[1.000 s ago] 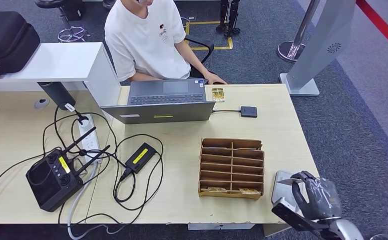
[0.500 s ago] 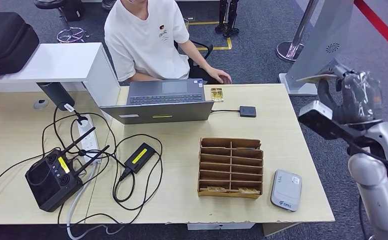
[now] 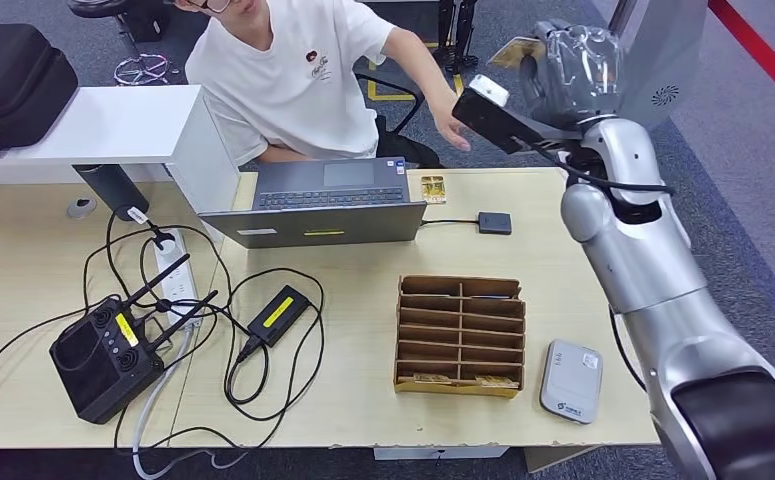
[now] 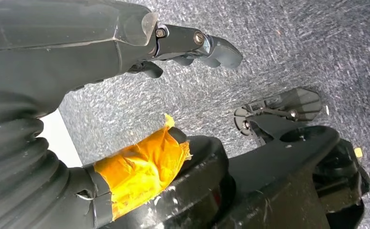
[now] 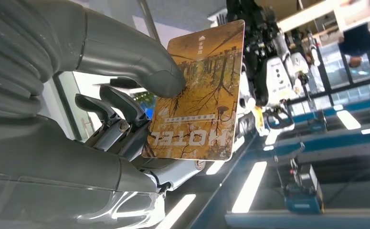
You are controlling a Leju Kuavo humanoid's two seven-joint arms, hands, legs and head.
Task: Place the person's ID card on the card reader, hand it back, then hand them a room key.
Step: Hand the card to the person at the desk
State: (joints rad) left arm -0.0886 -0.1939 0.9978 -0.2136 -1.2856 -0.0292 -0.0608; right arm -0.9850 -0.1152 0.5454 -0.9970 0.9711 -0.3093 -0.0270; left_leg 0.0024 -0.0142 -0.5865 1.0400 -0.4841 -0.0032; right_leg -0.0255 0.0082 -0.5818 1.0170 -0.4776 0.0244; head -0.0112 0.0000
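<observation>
Above the desk (image 3: pixel 563 250), the right hand (image 3: pixel 573 60) pinches the key card (image 5: pixel 197 90); it should steady it near the person's hand (image 3: pixel 451 125) and release only once it is taken, while the left hand (image 4: pixel 192 43) hangs with nothing in it, fingers loosely apart.

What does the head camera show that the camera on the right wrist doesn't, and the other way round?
Only the head view: the person reaching a hand toward the robot, the laptop, the wooden card rack and the grey card reader on the table.

Only the right wrist view: the card's printed face, an orange tree picture with the word HOTEL, and the thumb pressing on it.

Both: the right hand holding the room key card, raised high.
</observation>
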